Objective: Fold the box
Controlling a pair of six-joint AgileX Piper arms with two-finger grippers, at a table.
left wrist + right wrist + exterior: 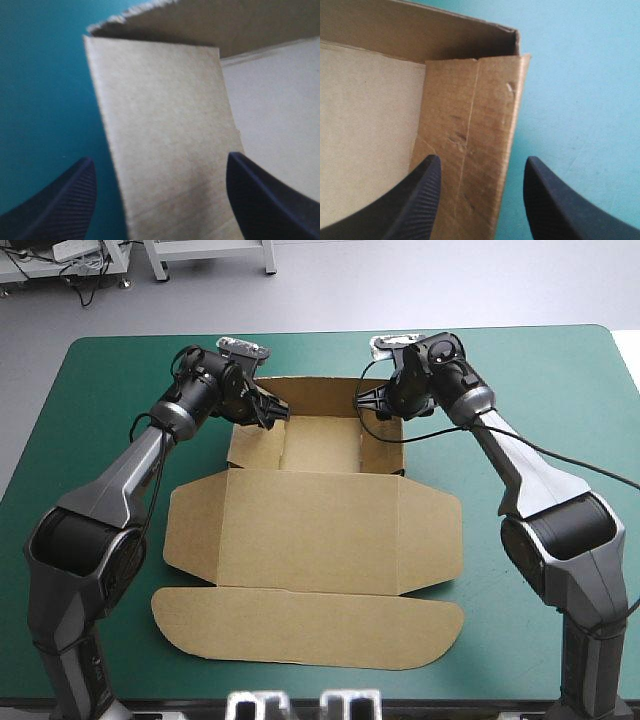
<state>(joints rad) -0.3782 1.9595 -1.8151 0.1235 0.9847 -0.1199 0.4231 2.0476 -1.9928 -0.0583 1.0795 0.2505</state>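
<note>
Cardboard takes up the middle of the high view: we see the box [312, 520] half made on the teal-green cover [520, 380]. Its far part, in the upper centre of the frame, is an open tray [322, 445] with the back wall and both side walls raised. The lid [300, 550] lies flat toward the lower part of the frame, with a rounded ear at either side and a long rounded flap [305, 625] along its near edge.

We find the left gripper [272, 412] at the tray's left wall, upper left of centre, and the right gripper [368, 405] at the tray's right wall, upper right of centre. The left is spread wide, the right only part open.

In the left wrist view the left gripper [160, 157] straddles a raised panel of board. One black finger is over the cover and the other is on the tray side, above the pale floor. We cannot tell whether either finger touches the board.

In the right wrist view the right gripper [484, 158] straddles the right wall near its corner with the back wall. One finger is inside the tray and the other outside, over the cover. That wall shows a crease and some scuffs.
</note>
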